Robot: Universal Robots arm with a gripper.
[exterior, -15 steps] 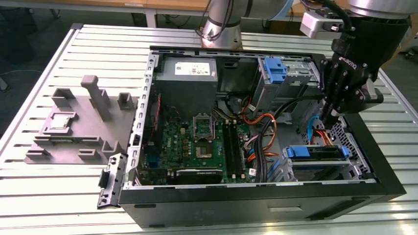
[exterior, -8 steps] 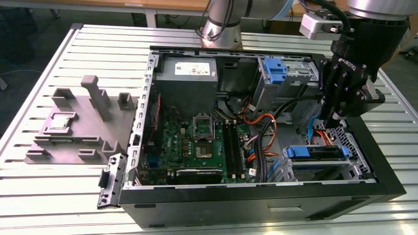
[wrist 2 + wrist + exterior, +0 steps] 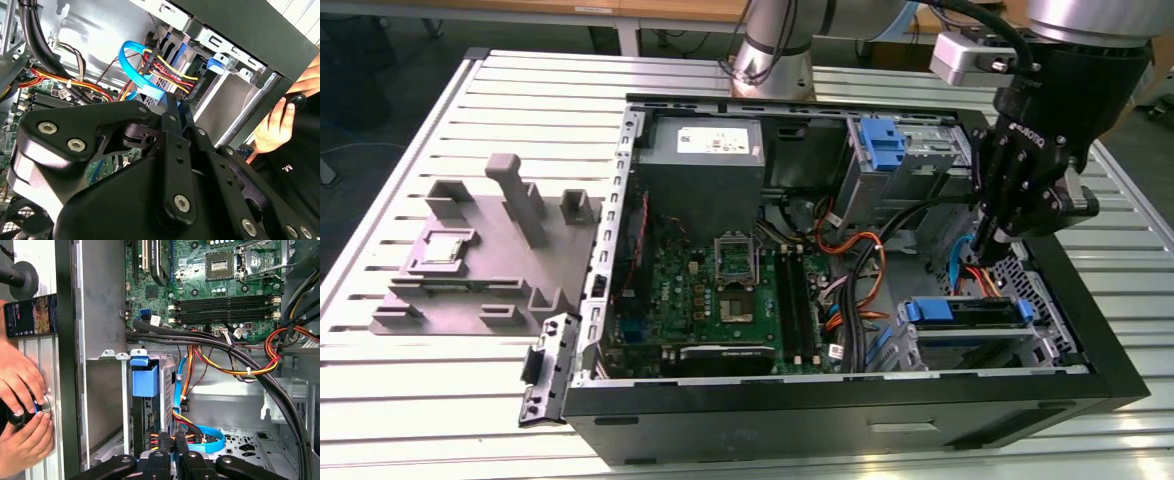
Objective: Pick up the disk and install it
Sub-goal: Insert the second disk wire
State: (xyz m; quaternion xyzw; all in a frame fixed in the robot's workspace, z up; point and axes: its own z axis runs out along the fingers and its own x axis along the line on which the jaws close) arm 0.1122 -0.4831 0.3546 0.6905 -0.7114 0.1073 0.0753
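I'm seeing the grey fixture lying on the slatted desk; the disk is sitting in the case's bay; my claw is hanging above, fingers pressed together. The first wrist view is showing a person's hands.

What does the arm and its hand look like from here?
The arm is a silver-grey tube with a dark, rounded wrist housing. The hand is matte black, built of jointed metal links fastened with silver screws, with small white lettering on its body. A grey camera box sits beside the wrist.
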